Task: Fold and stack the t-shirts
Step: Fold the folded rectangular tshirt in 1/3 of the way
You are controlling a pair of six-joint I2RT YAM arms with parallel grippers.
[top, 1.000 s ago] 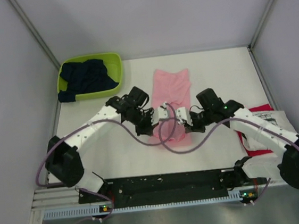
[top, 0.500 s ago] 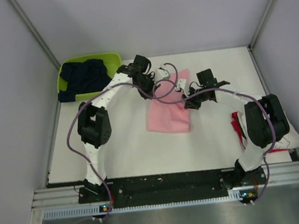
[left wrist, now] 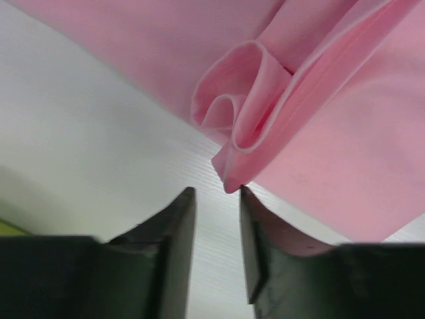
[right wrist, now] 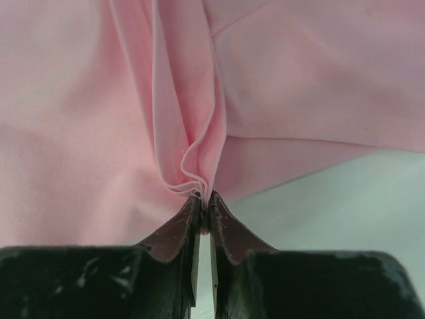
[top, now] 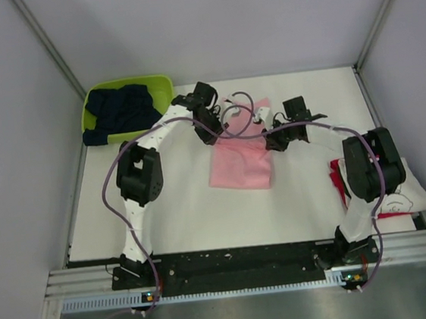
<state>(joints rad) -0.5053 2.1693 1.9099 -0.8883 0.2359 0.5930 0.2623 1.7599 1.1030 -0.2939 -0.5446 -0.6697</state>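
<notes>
At the right edge of the pink t-shirt (top: 240, 164), which lies folded in the middle of the table (top: 172, 209), my right gripper (right wrist: 204, 199) pinches a bunched fold of its cloth. My left gripper (left wrist: 217, 196) has its jaws slightly parted, with the shirt's rolled hem just at the tips, not clamped. Off to the far left, the navy t-shirt (top: 120, 108) sits in the green basket (top: 163, 85).

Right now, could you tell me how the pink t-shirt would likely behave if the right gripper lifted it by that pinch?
Probably floppy: the pink t-shirt bunches into soft pleats where the right gripper pinches it. It would likely drape and unfold, since its layers lie loose. It looks thin, so probably light.
</notes>
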